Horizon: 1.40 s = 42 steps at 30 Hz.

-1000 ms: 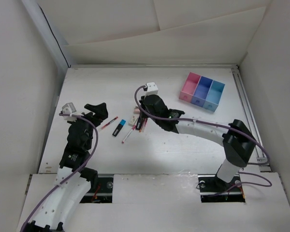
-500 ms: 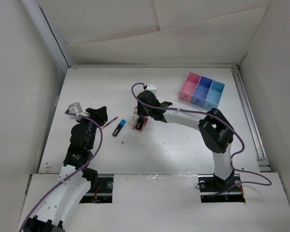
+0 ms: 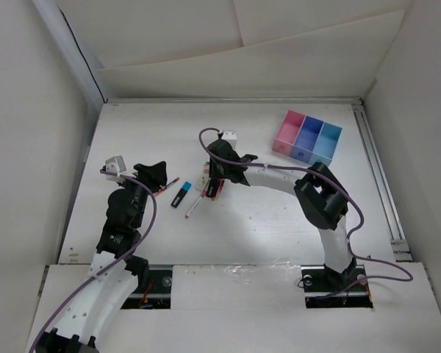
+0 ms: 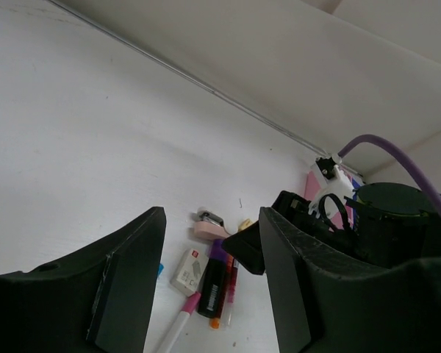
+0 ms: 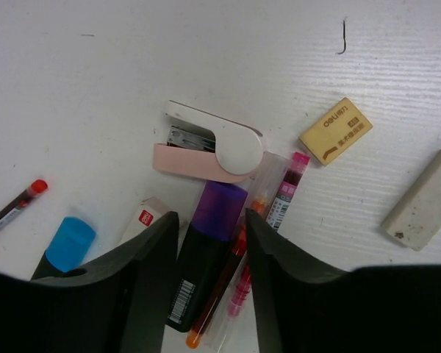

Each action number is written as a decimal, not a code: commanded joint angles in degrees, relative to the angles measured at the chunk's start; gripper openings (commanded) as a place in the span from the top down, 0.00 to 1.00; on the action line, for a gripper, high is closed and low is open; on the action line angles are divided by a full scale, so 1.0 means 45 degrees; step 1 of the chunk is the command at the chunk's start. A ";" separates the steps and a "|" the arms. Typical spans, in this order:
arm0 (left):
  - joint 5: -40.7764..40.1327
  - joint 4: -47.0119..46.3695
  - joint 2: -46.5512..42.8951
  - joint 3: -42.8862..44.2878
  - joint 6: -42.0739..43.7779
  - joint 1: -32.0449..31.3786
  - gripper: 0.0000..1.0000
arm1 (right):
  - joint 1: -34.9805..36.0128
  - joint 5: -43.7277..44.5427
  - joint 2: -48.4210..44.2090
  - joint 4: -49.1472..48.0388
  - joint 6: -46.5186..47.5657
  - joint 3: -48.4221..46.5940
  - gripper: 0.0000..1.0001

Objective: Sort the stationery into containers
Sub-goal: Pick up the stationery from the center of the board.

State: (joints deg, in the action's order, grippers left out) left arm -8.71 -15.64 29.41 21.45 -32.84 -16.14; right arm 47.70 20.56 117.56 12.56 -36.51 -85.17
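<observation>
The stationery lies in a loose pile [image 3: 206, 185] mid-table. My right gripper [image 5: 211, 220] hangs open over it, its fingers either side of a black highlighter with a purple cap [image 5: 214, 246] and an orange-red pen [image 5: 235, 268]. Round them lie a pink and white stapler [image 5: 206, 151], a pink refill [image 5: 287, 197], a tan eraser [image 5: 336, 131], a grey-white block [image 5: 428, 200] and a boxed eraser [image 5: 141, 219]. A blue highlighter [image 3: 181, 194], a red pen [image 3: 167, 186] and a pink-tipped white pen [image 3: 194, 204] lie further left. My left gripper [image 3: 156, 171] is open and empty beside the red pen. The containers [image 3: 307, 137] stand at the back right.
The containers are pink [image 3: 288, 131], dark blue [image 3: 308, 137] and cyan [image 3: 328, 143] bins in a row. White walls close the table on the left, back and right. A metal rail [image 3: 378, 184] runs along the right edge. Purple cables loop over both arms.
The right arm has folded in, bringing its gripper down onto the pile with its jaws now apart. The left gripper has shifted slightly toward the red pen.
</observation>
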 commanded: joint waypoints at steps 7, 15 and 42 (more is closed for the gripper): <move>0.0314 -0.0548 -0.0050 0.0155 0.0110 -0.0026 0.48 | -0.0034 -0.0349 0.0517 0.0159 -0.0304 -0.0664 0.59; 0.0432 -0.0685 0.0203 0.0155 0.0110 -0.0026 0.47 | 0.0083 0.0001 0.1220 0.0392 -0.0304 -0.1211 0.56; 0.0451 -0.0685 0.0203 0.0155 0.0110 -0.0026 0.47 | 0.0337 0.0256 -0.1256 -0.0076 -0.0539 -0.0431 0.96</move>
State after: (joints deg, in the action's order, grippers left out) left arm -6.92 -15.66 30.96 21.45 -32.84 -16.14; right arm 48.82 21.39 119.37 14.55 -38.24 -87.79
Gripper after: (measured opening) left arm 0.528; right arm 0.327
